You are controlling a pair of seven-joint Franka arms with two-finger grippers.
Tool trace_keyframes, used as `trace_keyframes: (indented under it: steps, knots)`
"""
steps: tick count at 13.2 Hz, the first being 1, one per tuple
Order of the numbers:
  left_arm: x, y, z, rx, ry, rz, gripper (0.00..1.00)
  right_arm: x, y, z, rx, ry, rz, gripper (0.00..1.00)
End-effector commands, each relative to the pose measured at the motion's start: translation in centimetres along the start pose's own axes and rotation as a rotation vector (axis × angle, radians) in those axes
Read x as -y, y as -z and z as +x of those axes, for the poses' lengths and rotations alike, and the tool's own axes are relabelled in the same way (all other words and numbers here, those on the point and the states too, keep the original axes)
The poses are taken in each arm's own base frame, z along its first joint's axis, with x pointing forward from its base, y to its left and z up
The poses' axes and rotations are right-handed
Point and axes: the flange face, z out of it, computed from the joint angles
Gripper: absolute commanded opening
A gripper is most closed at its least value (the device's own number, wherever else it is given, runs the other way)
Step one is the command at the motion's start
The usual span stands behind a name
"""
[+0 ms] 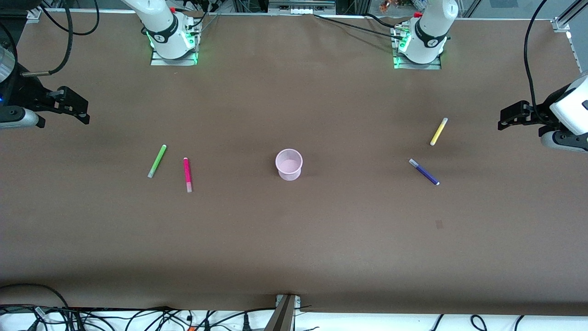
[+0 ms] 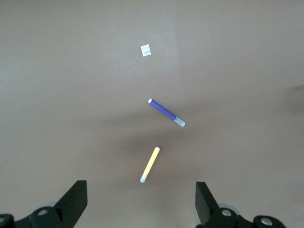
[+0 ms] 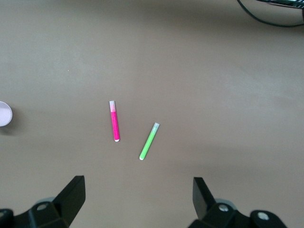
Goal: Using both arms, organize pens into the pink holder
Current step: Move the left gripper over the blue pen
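The pink holder (image 1: 289, 164) stands upright and empty at the table's middle; its rim (image 3: 4, 114) shows at the edge of the right wrist view. A green pen (image 1: 157, 161) (image 3: 149, 141) and a magenta pen (image 1: 187, 174) (image 3: 114, 121) lie flat toward the right arm's end. Toward the left arm's end lie a yellow pen (image 1: 438, 131) (image 2: 150, 164) and a dark purple pen (image 1: 424, 171) (image 2: 166, 112), the purple one nearer the front camera. My right gripper (image 1: 86, 112) (image 3: 138, 181) hangs open and empty over its end of the table. My left gripper (image 1: 501, 120) (image 2: 140, 186) hangs open and empty over the other end.
Brown paper covers the table (image 1: 294, 239). A small pale scrap (image 2: 145, 50) lies on it, nearer the front camera than the purple pen. Cables (image 1: 138, 319) and a metal bracket (image 1: 285, 312) run along the front edge. The arm bases (image 1: 173, 46) (image 1: 417, 50) stand at the back.
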Motion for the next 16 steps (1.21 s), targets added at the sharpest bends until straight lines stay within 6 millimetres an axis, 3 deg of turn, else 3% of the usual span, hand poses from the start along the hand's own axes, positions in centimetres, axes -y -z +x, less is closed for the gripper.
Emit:
trace_keyframes:
  steps: [1, 4, 8, 12, 16]
  knots:
    - [-0.2, 0.2, -0.2, 0.008, -0.025, 0.020, 1.00, 0.1, 0.5, -0.1, -0.008, 0.000, 0.001, 1.00]
    - [-0.3, 0.2, -0.2, 0.007, -0.027, 0.013, 1.00, 0.2, -0.1, 0.0, 0.012, -0.010, 0.035, 1.00]
    - [-0.1, -1.9, 1.0, 0.043, -0.012, 0.005, 1.00, 0.9, 0.0, -0.4, 0.032, -0.004, 0.064, 1.00]
    - [0.5, -6.9, 3.3, 0.121, 0.048, -0.005, 1.00, 0.0, -0.5, -1.2, 0.094, -0.025, 0.065, 1.00]
    - [1.0, -13.5, 6.7, 0.133, 0.277, 0.000, 1.00, -0.8, -0.9, -1.5, 0.122, -0.036, 0.066, 1.00]
